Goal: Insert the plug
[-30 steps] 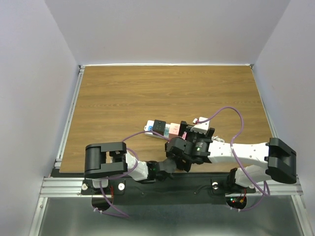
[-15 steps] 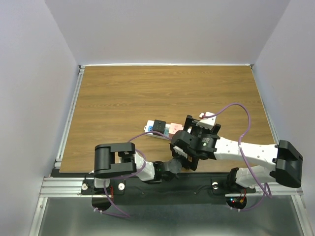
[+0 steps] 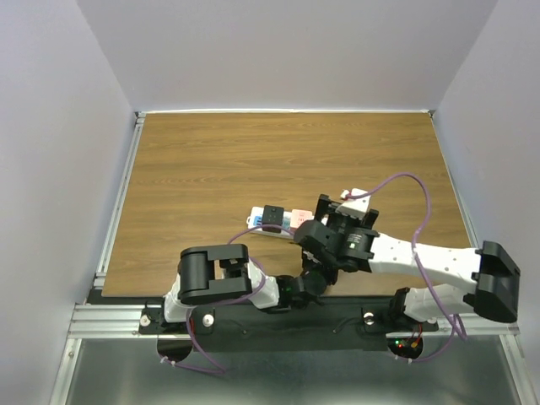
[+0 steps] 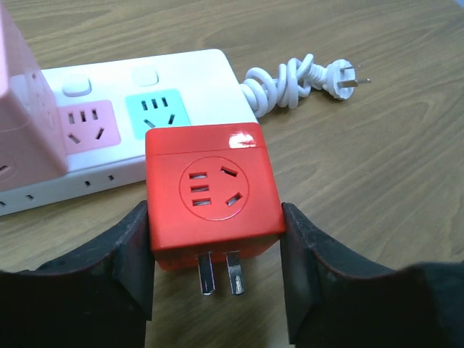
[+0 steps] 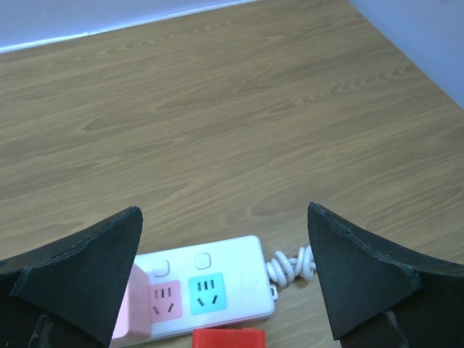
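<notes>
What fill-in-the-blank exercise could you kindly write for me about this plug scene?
The left gripper is closed on the ___ cube plug.
The right gripper is ___, holding nothing.
On the power strip, the free teal socket sits beside a ___ one.
Missing words: red; open; pink.

Left gripper (image 4: 216, 225): clamped on both sides of the plug (image 4: 210, 192)
Right gripper (image 5: 223, 217): jaws wide apart
Right arm (image 3: 422, 260): stretched leftward
</notes>
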Controlling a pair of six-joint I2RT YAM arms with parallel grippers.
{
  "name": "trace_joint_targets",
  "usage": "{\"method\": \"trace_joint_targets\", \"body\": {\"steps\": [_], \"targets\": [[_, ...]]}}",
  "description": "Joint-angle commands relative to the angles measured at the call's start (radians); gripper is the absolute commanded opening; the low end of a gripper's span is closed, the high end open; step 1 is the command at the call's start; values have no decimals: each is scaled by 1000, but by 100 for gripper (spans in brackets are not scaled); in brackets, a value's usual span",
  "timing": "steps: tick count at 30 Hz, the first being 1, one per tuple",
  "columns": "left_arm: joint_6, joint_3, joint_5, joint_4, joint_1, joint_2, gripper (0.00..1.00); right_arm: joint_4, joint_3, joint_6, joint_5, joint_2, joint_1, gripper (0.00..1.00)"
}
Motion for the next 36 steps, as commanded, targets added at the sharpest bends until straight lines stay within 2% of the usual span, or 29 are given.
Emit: {"method": "trace_joint_targets", "body": {"steps": [1,9,15,19,20,21,22,23,26,28,30,31,33,34,35,36], "targets": [[-3,-21,-39,-15,30,-31,0,12,109,-34,178,98,-1,100],[98,-92,67,2,47,-189,0,9,388,-177,285,260,-1,100],[136,-113,161,-22,93,-331,0,-5,693,-299,292,345,-1,100],[168,-115,253,-51,124,-400,0,-8,914,-466,185,423,-4,100],[181,-112,288,-59,135,-431,0,-4,1007,-555,57,466,-13,100],[184,-112,288,-59,141,-431,0,-1,1008,-556,55,466,-21,100],[190,-110,322,-65,145,-440,0,16,1088,-688,-86,489,-32,100],[198,-110,337,-71,158,-460,0,106,1110,-765,-162,518,-48,100],[210,-115,379,-87,181,-503,0,334,1054,-995,-366,499,-55,100],[214,-130,420,-94,191,-543,0,387,993,-1077,-498,463,-61,100],[219,-151,460,-94,205,-577,0,427,940,-1091,-599,428,-85,100],[218,-159,496,-94,214,-612,0,443,911,-1099,-712,405,-98,100],[221,-175,533,-99,221,-652,0,525,770,-1135,-855,299,-128,100],[221,-187,576,-109,224,-672,0,567,712,-1208,-926,256,-136,100],[224,-193,605,-119,228,-718,0,669,561,-1244,-1045,200,-141,100],[222,-202,665,-131,233,-739,0,709,494,-1281,-1105,96,-142,100]]}}
